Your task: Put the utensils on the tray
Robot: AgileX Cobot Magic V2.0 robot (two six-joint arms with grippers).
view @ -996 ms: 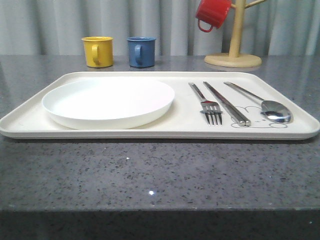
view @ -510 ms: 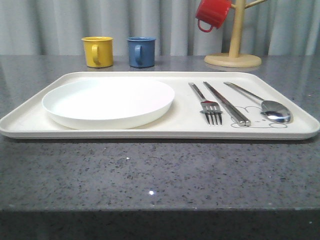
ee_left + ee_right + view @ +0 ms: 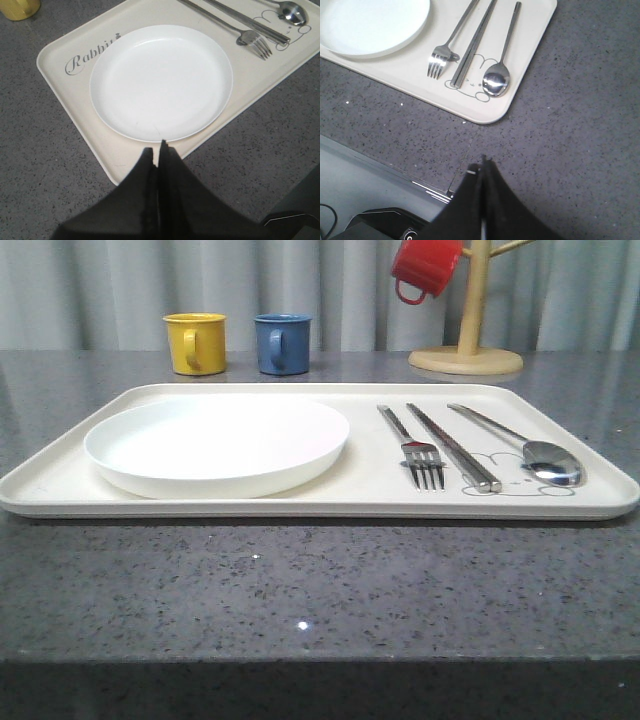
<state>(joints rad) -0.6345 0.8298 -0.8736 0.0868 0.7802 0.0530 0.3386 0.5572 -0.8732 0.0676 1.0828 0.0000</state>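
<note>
The cream tray (image 3: 60, 485) lies across the grey counter. On its left half sits the round white plate (image 3: 217, 443). On its right half lie the fork (image 3: 412, 445), the straight chopstick pair (image 3: 454, 447) and the spoon (image 3: 530, 452), side by side over the rabbit drawing. In the left wrist view the plate (image 3: 161, 82) and the "Rabbit" script on the tray (image 3: 65, 75) lie beyond my left gripper (image 3: 155, 150), which is shut and empty above the tray's near rim. My right gripper (image 3: 481, 165) is shut and empty over bare counter, short of the tray's corner (image 3: 485, 117), with the spoon (image 3: 496, 82) beyond it.
A yellow mug (image 3: 195, 342) and a blue mug (image 3: 282, 342) stand behind the tray. At the back right stands a wooden mug tree (image 3: 467, 340) with a red mug (image 3: 425, 267) hanging from it. The counter's front edge (image 3: 395, 172) runs close to my right gripper.
</note>
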